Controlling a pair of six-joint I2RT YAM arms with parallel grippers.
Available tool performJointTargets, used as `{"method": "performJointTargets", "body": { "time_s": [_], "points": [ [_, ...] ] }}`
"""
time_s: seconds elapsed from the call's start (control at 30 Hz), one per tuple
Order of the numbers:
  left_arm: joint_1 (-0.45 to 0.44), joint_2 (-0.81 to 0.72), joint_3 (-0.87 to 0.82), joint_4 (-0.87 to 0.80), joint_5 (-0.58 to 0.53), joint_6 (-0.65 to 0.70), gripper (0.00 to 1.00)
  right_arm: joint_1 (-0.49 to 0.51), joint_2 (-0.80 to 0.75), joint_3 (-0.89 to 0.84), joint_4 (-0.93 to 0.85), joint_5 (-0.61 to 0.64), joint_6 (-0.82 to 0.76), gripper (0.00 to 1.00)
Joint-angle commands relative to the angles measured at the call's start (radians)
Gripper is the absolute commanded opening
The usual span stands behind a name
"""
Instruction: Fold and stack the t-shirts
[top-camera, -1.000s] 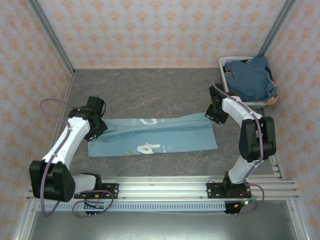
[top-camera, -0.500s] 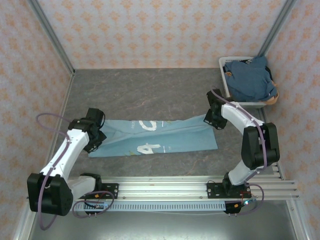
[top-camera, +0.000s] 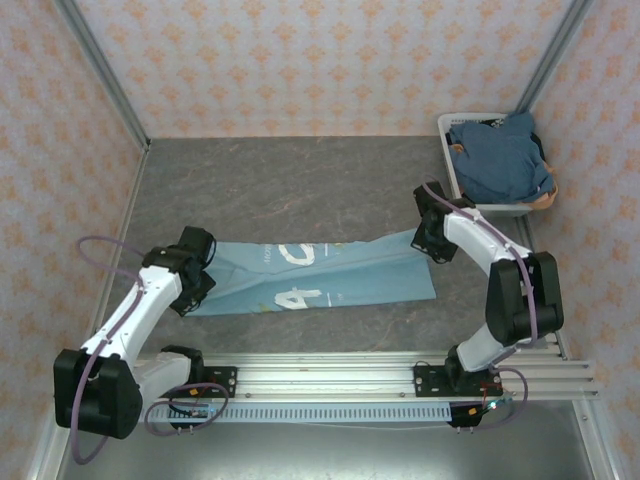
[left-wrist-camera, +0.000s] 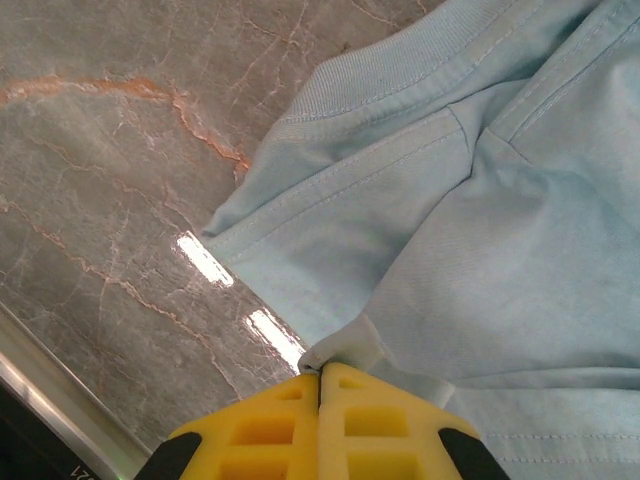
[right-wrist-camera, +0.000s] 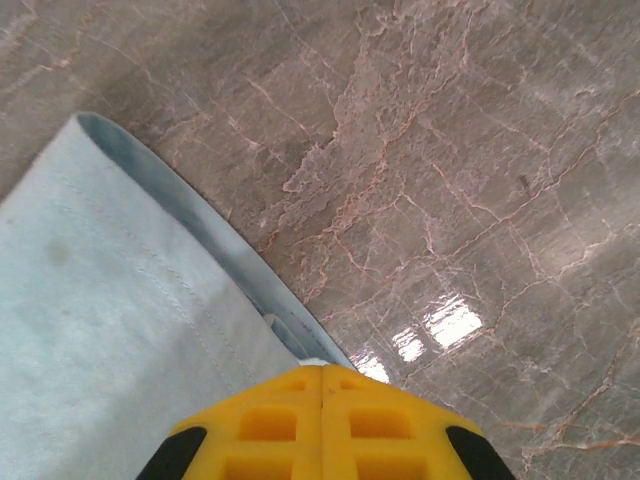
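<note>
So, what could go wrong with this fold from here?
1. The left gripper pinches only a thin tip of the shirt, so the cloth may slip out.
2. The right gripper also grips right at the edge, so it may slip too.
3. The left-held end sits nearer than the right-held one, so the fold may land skewed.

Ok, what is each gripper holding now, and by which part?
Both hold the light blue t-shirt: the left gripper pinches cloth at its collar end, the right gripper pinches the folded edge at the opposite end.
</note>
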Motion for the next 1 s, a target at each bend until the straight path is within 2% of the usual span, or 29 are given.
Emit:
{"method": "performJointTargets", "body": {
  "time_s": [0.0, 0.37, 0.97],
  "points": [
    [-0.012, 0.01, -0.016, 0.006, -0.024, -0.026, 0.0, 0.01, -0.039, 0.0, -0.041, 0.062, 0.026, 0.0],
    [-0.022, 0.07, -0.024, 0.056, -0.014, -0.021, 0.0, 0.04, -0.073, -0.13, -0.018, 0.112, 0.079, 0.0],
    [-0.032, 0.174, 0.024, 0.111, -0.036, 0.013, 0.0, 0.044, -0.063, -0.198, 0.006, 0.044, 0.128, 0.0]
  ]
}}
